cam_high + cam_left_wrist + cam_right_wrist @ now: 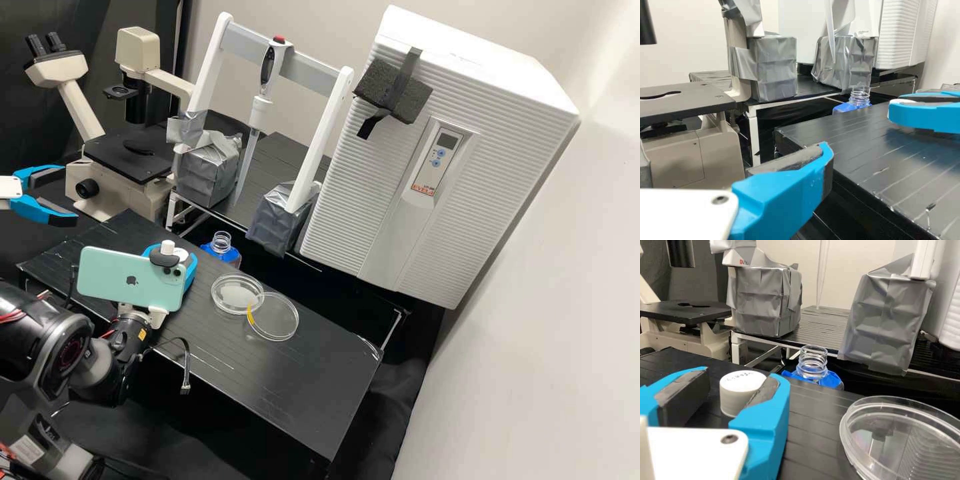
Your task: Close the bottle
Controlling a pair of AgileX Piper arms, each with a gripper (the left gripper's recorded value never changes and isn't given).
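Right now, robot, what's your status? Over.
Left gripper open, empty. Right gripper holding white cap. Bottle open, just ahead. Petri dishes beside path.

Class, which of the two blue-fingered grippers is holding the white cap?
The right gripper, beside the open bottle, is shut on the white cap. The left gripper, near the microscope, is open and empty.

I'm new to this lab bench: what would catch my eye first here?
The big white ribbed machine stands right of the bench. Nearer, the right gripper holds a white cap close to an open bottle, blue below the neck. A pipette hangs on a white stand behind.
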